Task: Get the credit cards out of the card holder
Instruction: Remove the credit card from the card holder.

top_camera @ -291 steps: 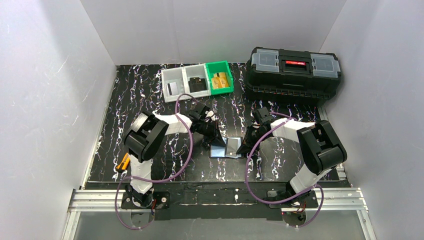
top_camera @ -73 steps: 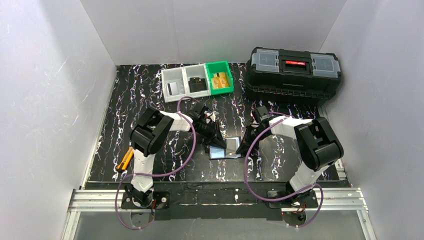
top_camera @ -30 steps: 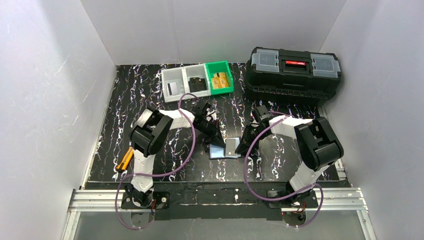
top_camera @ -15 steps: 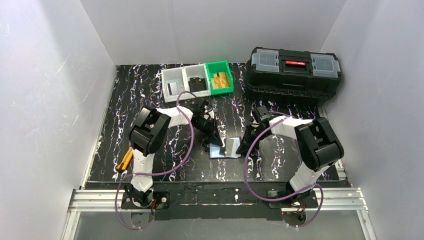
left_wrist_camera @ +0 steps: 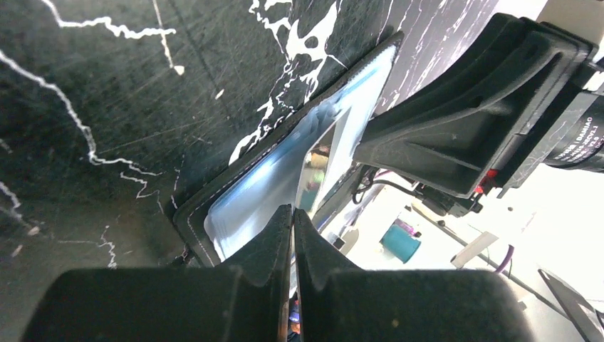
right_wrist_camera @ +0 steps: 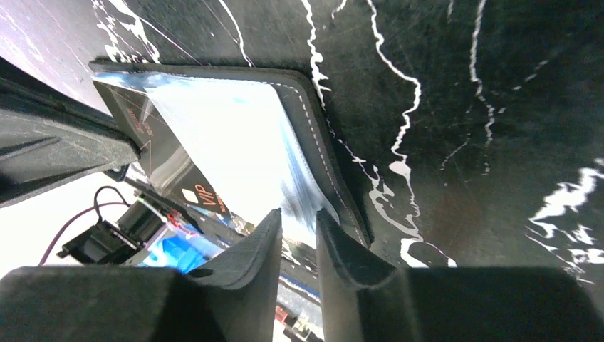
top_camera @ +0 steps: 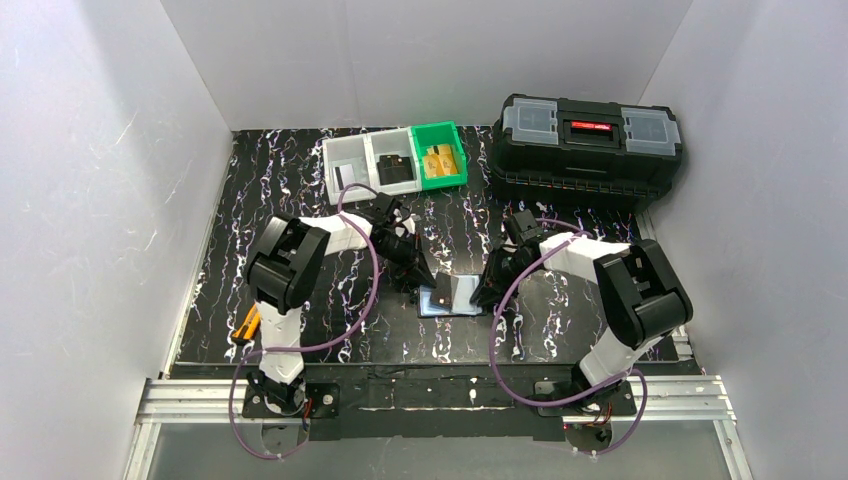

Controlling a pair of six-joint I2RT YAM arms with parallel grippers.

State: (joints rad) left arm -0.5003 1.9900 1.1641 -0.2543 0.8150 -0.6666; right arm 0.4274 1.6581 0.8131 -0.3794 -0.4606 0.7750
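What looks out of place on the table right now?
A small orange and black object lies alone and askew at the near left edge of the table, far from the bins and the toolbox. Nothing looks spilled or broken.

Black-and-white arms (top_camera: 290,268), looping purple cables (top_camera: 491,335), matte black hands (left_wrist_camera: 290,217)

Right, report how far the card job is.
Done: cards lie in the grey bins and green bin. In hand: left gripper, shut, and right gripper, slightly parted, sit at edges of the open card holder. Left: a black VIP card is in the holder.
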